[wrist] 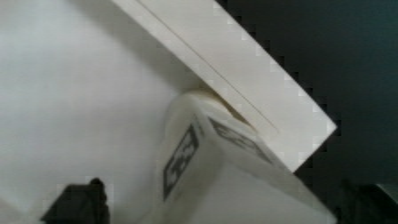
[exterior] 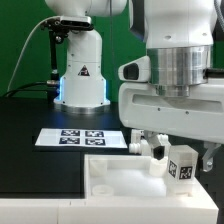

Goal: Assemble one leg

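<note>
The pincer (exterior: 178, 158) stands open, its fingers (wrist: 80, 200) seemingly clear of the leg (exterior: 183, 168) between them. Just below is the tray (exterior: 115, 185), with the marker board (exterior: 80, 138) farther off.

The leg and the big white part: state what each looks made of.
The leg: probably hard plastic, white and matte. It has crisp edges, an even colour and no grain. Its black-and-white tag looks like a printed sticker. The big white part: likely the same matte white plastic, with a raised rim, though painted wood cannot be ruled out.
</note>
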Motion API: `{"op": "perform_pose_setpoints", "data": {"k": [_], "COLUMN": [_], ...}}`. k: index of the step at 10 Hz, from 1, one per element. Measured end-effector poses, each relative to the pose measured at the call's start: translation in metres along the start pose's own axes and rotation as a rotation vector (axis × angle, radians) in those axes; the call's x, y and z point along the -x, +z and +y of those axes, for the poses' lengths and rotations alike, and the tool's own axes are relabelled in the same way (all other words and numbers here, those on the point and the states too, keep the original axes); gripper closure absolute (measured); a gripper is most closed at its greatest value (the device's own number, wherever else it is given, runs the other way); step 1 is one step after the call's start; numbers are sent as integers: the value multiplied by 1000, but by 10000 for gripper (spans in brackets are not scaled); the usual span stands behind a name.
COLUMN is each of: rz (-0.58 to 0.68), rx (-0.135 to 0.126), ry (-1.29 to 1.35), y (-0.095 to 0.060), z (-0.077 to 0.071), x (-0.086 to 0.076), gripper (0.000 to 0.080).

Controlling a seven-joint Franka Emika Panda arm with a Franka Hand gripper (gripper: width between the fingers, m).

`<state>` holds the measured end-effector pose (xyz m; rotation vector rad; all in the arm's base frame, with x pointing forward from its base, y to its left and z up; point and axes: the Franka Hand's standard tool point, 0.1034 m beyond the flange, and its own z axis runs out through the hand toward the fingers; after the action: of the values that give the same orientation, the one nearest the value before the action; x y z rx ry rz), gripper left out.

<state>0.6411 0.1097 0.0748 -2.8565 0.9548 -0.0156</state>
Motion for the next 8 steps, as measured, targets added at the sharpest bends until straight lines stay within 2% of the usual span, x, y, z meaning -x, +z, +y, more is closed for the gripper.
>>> {"op": "perform_pose_setpoints", "data": {"k": [3,4,5,6,7,8], "rz": [4,2,2,12,18,19], "rx": [-1,15,44,57,53,53], "ry": [-196,-336,-513,-676,-737,-686], "y": [0,0,-3,-4,-4,-4], "z": [-1,0,-1,-3,-6,-5], "x": [0,0,-3,-5,-4,-4], "gripper": [151,151,151,151,151,151]}}
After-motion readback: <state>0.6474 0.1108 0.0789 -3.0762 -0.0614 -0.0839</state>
